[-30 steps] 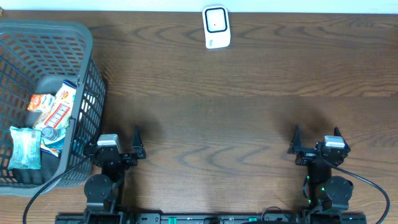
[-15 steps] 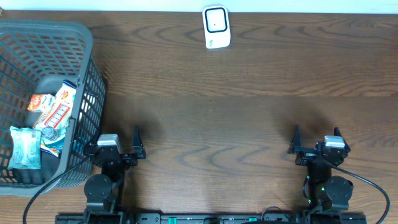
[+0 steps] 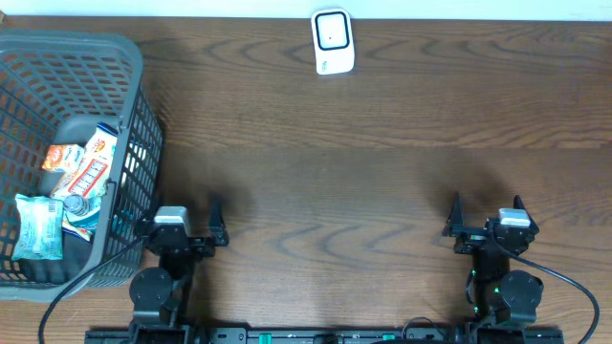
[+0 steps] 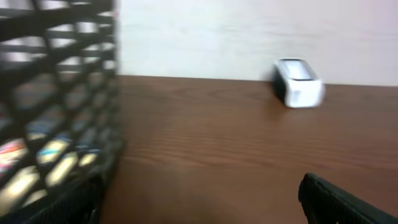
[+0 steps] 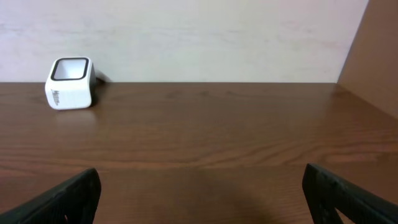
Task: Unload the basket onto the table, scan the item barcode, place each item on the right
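packets (image 3: 72, 182) in basket (image 3: 142, 124) clear only overhead, scanner (image 3: 333, 40) in all views, left gripper (image 3: 182, 216) and right gripper (image 3: 487, 206) wide, empty

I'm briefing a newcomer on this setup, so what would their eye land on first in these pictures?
Probably the grey mesh basket at the left edge of the table, with colourful snack packets piled inside. Next, the small white scanner standing alone at the far edge, near the middle. The left fingers and right fingers are open and empty along the near edge.
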Robot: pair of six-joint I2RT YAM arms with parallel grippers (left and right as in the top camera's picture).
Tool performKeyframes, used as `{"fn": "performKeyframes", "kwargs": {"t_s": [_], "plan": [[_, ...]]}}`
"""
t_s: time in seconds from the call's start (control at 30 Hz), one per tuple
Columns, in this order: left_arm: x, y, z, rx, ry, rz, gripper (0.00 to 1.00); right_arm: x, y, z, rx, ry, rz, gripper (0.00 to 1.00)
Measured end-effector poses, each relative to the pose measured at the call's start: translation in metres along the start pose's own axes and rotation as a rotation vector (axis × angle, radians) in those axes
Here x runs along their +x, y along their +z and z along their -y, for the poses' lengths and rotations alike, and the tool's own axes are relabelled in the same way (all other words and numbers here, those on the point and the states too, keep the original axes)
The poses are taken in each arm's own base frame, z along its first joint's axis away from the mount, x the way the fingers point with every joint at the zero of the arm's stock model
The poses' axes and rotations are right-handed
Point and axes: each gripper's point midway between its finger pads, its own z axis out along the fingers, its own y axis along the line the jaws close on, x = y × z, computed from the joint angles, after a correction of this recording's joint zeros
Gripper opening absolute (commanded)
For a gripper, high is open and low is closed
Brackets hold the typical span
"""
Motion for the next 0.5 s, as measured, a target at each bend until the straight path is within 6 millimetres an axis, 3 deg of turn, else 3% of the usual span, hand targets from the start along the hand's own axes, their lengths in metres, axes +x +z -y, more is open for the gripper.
{"fn": "performKeyframes", "kwargs": {"t_s": [0.27, 0.37, 0.5], "plan": [[-0.001, -0.013, 0.063, 0.373, -0.025, -0.023, 0.99, 0.0, 0.0, 0.0, 0.0, 0.0, 0.0, 0.99], [-0.003, -0.022, 0.08, 0.478, -0.044, -0.036, 0.99, 0.0, 0.0, 0.0, 0.0, 0.0, 0.0, 0.99], [-0.02, -0.034, 0.094, 0.57, -0.054, -0.018, 0.99, 0.0, 0.0, 0.0, 0.0, 0.0, 0.0, 0.99]]}}
